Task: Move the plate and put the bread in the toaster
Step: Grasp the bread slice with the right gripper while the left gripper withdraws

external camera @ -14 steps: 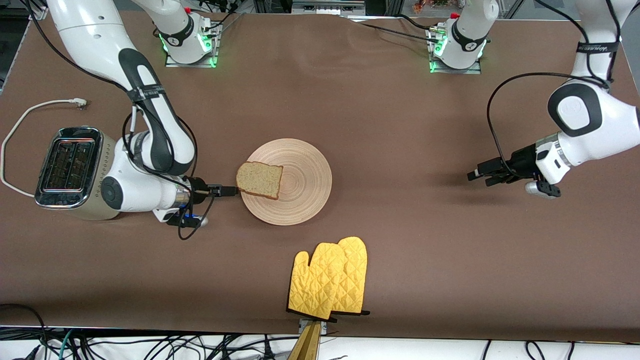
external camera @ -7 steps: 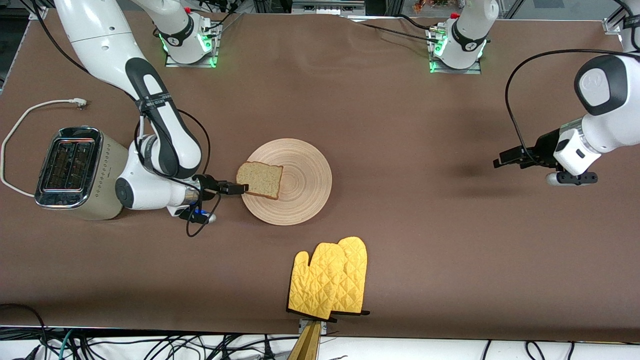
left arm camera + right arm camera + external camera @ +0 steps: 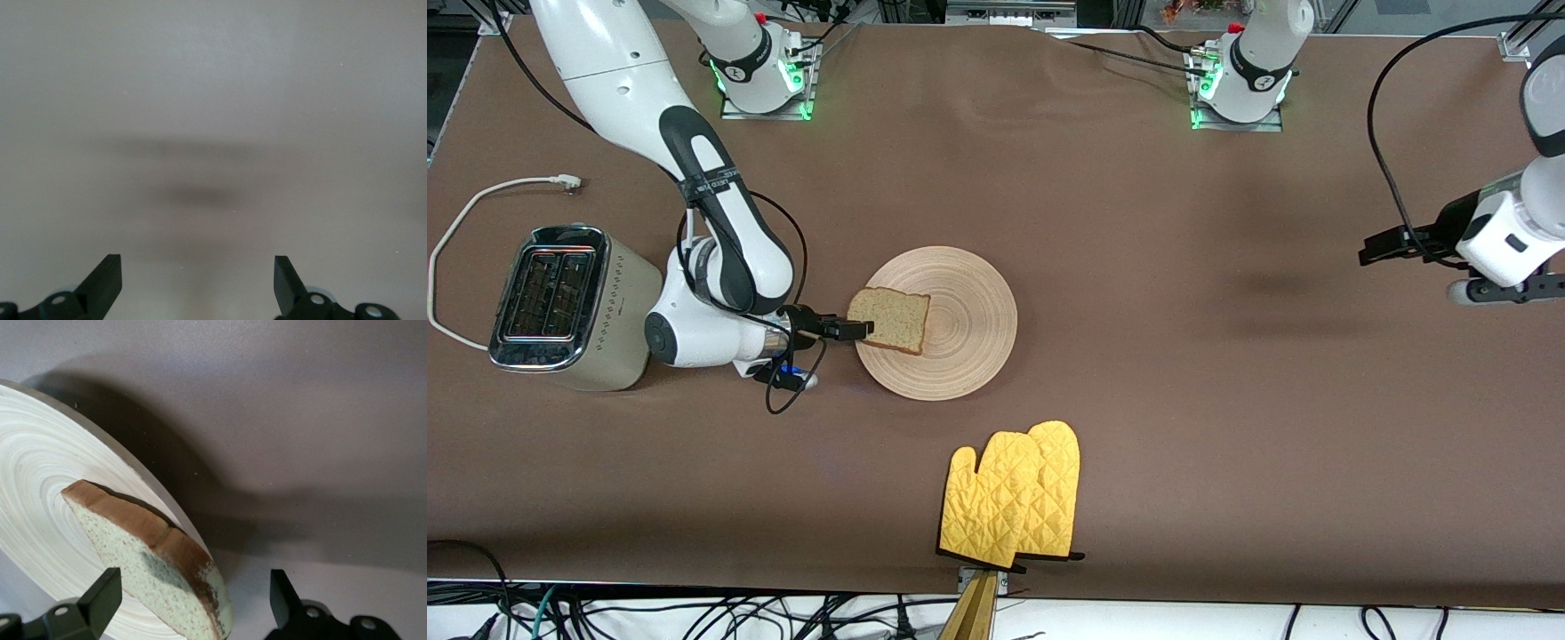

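Speckled tan bread (image 3: pixel 889 320) lies at centre frame on the wooden plate (image 3: pixel 969 293), its crust overhanging the rim toward the toaster (image 3: pixel 560 307) — which stands at the frame's left edge, slots empty. So the bread step is, I judge, barely begun.

My right fingers (image 3: pixel 861 330) are spread wide at the slice's crust edge, pinching nothing yet. My left fingers (image 3: pixel 1369 258) — also spread, empty — are moving up and away over bare desk (image 3: pixel 1138 444) toward the right edge.
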{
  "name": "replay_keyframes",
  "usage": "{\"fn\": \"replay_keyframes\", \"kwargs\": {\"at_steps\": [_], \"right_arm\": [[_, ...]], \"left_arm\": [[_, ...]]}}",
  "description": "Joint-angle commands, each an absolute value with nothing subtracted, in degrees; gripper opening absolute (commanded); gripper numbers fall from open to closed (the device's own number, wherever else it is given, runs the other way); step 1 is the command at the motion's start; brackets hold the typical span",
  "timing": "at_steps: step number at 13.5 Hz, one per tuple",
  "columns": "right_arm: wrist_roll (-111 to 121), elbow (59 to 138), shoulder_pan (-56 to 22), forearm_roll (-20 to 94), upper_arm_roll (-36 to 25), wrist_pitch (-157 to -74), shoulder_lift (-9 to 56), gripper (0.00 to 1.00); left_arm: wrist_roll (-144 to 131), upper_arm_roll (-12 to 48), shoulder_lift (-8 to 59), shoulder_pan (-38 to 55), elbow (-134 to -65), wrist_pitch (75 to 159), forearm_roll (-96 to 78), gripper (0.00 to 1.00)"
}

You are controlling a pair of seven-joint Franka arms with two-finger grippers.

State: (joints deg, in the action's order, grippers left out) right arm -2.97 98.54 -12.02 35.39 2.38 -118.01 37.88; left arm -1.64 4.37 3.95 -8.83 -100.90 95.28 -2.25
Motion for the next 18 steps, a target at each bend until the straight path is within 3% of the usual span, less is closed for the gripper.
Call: {"fn": "replay_keyframes", "kwargs": {"at_steps": [1,4,10,15,18], "right_arm": [[-3.4,100.9,-12.2,36.6,2.3,-118.1,36.1,0.79],[-3.4,100.8,-12.3,36.6,2.3,-117.8,36.0,0.36],[-3.3,100.1,-12.3,36.1,2.3,-116.4,35.2,0.00],[-2.4,99.7,-12.9,34.9,2.2,-116.5,35.0,0.00],[-2.8,98.5,-14.3,26.5,2.2,-116.5,35.2,0.00]], "left_arm": [[-3.1,5.6,3.9,-9.5,-97.0,91.2,0.4,1.00],[-3.3,5.5,3.1,-9.5,-96.8,90.9,0.2,1.00],[-3.6,5.6,2.8,-9.0,-95.1,89.5,-0.6,1.00],[-8.3,5.8,2.7,-9.0,-92.5,89.4,-0.5,1.00],[-11.3,6.5,2.6,-9.1,-92.2,89.5,-1.1,1.00]]}}
